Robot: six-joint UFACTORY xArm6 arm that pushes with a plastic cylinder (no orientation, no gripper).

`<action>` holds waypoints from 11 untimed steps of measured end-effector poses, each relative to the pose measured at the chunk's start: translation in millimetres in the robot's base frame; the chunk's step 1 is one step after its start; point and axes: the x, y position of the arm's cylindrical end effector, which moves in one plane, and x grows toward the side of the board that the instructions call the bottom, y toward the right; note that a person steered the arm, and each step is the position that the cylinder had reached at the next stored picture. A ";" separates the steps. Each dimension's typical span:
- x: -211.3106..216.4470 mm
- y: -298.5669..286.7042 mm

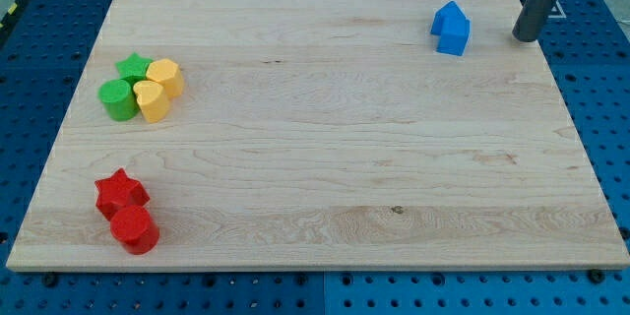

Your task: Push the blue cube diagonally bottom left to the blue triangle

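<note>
Camera view: on the pale wooden surface (325,148), the two blue pieces sit pressed together at the far right. The blue triangle (448,13) lies at the far side of the pair, its peak aimed toward the far edge; the blue cube (455,38) touches it on the near side, slightly right. Together they form one short block whose long axis runs near to far, tilted a little to the right at its near end. My tip (525,35) stands just right of the pair, apart from both pieces, at the surface's right edge; the dark rod rises from it toward the far right corner. There is no pincer here, only the bare rod, so nothing is spread or pinched.

At the left, well apart from the blue pair, a green star (133,66) and a green cylinder (118,99) huddle against a yellow hexagon (165,76) and a yellow heart (151,100). Near the left corner, a red star (120,192) touches a red cylinder (135,229).
</note>
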 end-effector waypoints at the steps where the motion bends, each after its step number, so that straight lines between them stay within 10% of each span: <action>1: 0.0 -10.1; 11: 4.0 -164.2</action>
